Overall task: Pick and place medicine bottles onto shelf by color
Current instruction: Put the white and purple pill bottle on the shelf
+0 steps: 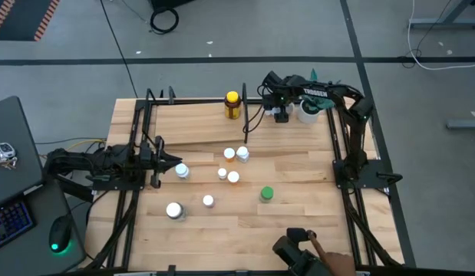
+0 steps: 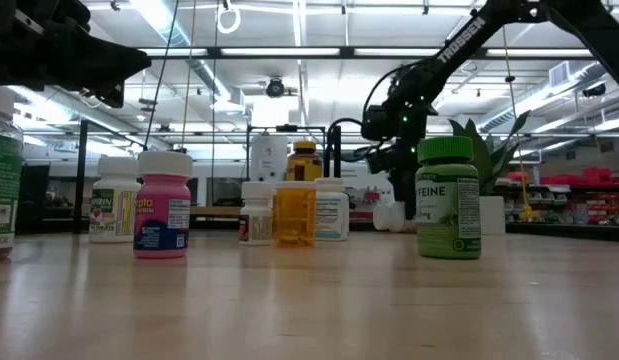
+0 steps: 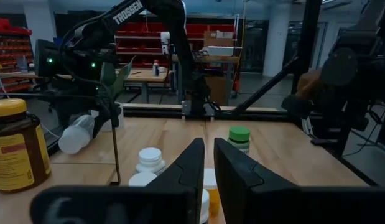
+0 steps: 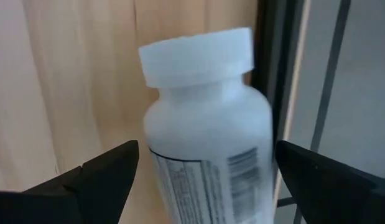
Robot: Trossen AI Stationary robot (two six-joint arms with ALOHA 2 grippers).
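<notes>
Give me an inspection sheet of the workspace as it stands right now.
Surface: slatted wooden table, no spills seen.
Job's things: amber bottle stands on the shelf; green bottle and several white and orange bottles stand loose on the table.
Clutter: potted plant at the far right corner.
End effectors: left end effector shut, empty, beside a white-capped bottle; right end effector spread open around a tilted white bottle, contact unclear.
Cables: yellow cable by the left arm; cable loops on the floor.
Surroundings: laptop and mouse left of the table.
</notes>
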